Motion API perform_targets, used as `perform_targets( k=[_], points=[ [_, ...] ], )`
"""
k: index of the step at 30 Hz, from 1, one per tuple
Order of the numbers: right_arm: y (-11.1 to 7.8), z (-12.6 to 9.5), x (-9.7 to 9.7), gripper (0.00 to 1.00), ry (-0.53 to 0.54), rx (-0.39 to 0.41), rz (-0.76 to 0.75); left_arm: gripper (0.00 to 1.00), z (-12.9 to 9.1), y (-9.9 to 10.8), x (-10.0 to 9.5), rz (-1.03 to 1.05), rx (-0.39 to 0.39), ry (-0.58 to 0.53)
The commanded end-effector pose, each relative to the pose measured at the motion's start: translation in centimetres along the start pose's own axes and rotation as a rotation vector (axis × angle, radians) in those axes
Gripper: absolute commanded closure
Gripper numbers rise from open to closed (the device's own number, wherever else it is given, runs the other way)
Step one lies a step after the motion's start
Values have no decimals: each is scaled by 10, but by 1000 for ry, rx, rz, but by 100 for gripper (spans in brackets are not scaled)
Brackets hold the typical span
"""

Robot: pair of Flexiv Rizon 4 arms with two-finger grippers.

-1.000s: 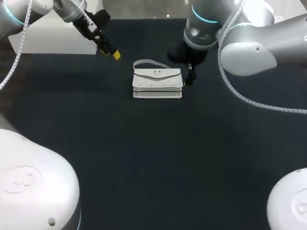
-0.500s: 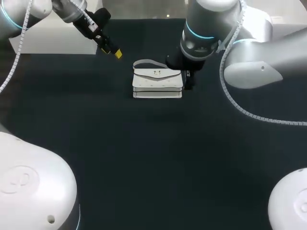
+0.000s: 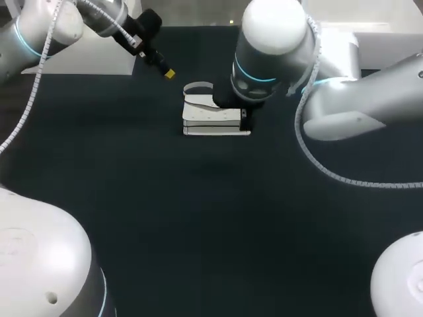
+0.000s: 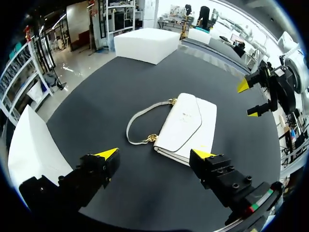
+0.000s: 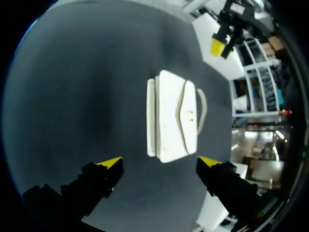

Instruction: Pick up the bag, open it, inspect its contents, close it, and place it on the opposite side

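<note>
bag [image 3: 208, 119] is lying flat on the dark table [image 3: 198, 218], a little past the table's middle in the head view, flap [image 4: 182, 121] facing up and shut. its strap [image 4: 136, 123] is lying in a loop on the table on the side toward the left arm [image 3: 46, 33], joined to the bag by gold rings. left gripper [image 4: 155, 153] is hanging in the air on that strap side, well apart from the bag and touching nothing. its fingers are standing wide apart with nothing between them. in the head view only one yellow tip of it is showing, beyond the bag's far left corner. right arm [image 3: 274, 46] is coming in from the right, and its wrist is covering the bag's far right part in the head view, but a dark finger is showing below it. in the right wrist view the right gripper [image 5: 160, 161] is hovering near one short end of the bag. its fingers are spread wider than the bag, which is lying lengthwise ahead of them, and neither finger is touching it. the left wrist view is showing those two yellow tips beyond the bag, apart from it and from each other. neither gripper is gripping the bag.
</note>
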State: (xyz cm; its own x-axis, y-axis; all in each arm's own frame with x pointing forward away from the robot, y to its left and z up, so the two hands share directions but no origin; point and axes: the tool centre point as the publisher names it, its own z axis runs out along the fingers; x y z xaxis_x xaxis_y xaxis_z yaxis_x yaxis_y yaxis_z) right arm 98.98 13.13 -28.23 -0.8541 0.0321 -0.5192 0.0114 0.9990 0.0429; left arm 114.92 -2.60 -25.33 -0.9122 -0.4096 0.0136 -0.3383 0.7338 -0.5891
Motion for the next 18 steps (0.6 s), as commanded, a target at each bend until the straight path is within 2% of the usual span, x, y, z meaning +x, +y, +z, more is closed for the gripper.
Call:
perform_targets(
  k=[1, 3, 4, 6, 10, 15, 18],
  points=[
    [2, 13, 11, 0, -95, -27, 6, 0, 4, 0, 1, 222, 95, -28],
    [4, 16, 14, 0, -110, -44, -3, 0, 6, -1, 0, 290, 116, -29],
    [5, 19, 15, 0, -116, -47, -6, 0, 7, -2, 0, 329, 97, -65],
    [6, 24, 16, 0, -132, -58, -20, 0, 7, -4, 0, 341, 26, -70],
    [8, 35, 15, 0, -157, -75, -37, 0, 7, -4, 0, 341, 26, -70],
    [11, 51, 7, 0, -162, -56, -58, 0, 7, -4, 0, 341, 26, -70],
    [11, 58, 3, 0, -166, -42, -61, 0, 15, -4, 4, 395, 93, -85]
  ],
)
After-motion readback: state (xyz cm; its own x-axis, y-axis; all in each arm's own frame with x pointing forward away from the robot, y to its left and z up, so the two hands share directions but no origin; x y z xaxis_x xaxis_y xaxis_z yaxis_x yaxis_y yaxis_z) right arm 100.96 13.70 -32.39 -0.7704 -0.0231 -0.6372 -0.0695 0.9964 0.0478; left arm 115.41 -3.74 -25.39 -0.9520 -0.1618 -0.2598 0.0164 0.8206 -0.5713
